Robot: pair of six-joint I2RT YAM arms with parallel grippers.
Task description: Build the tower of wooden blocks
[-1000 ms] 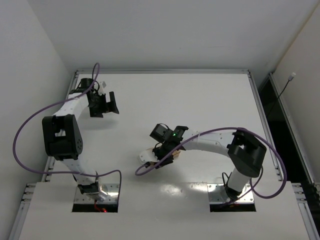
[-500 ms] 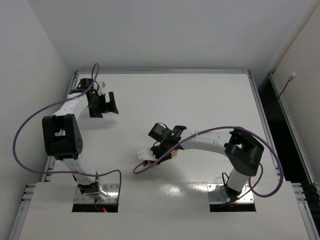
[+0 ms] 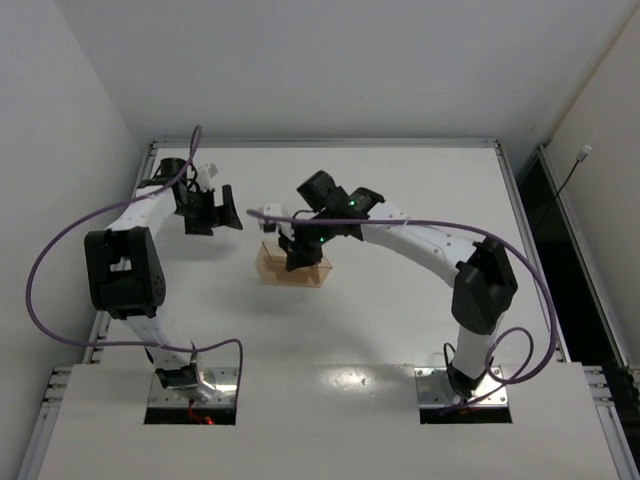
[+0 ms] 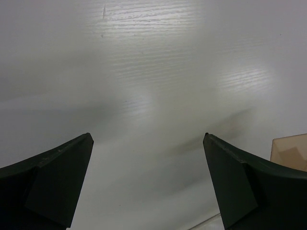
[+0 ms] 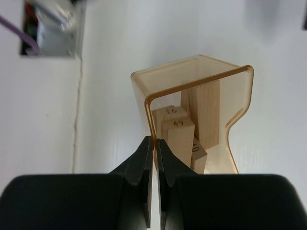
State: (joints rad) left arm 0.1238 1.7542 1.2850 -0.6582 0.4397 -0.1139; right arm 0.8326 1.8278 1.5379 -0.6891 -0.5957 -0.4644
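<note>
No stacked wood block tower shows. Several light-tan wooden blocks (image 5: 180, 136), with numbers on their ends, lie loose inside a translucent tan tray (image 5: 240, 96). My right gripper (image 5: 155, 143) is shut on the tray's near wall, one finger inside and one outside. In the top view the tray (image 3: 272, 268) is near the table's centre, under the right gripper (image 3: 300, 250). My left gripper (image 3: 225, 208) is open and empty to the tray's upper left. Its wrist view shows its spread gripper (image 4: 148, 139) over bare table, with a tray corner (image 4: 290, 151) at the right edge.
The white table (image 3: 420, 200) has raised rails along its back and sides. The purple cable (image 3: 420, 224) of the right arm hangs over the middle. The arm bases sit at the near edge.
My right arm has moved up and back from the table's near side to near its centre, carrying the tray with it. The left arm has barely moved.
</note>
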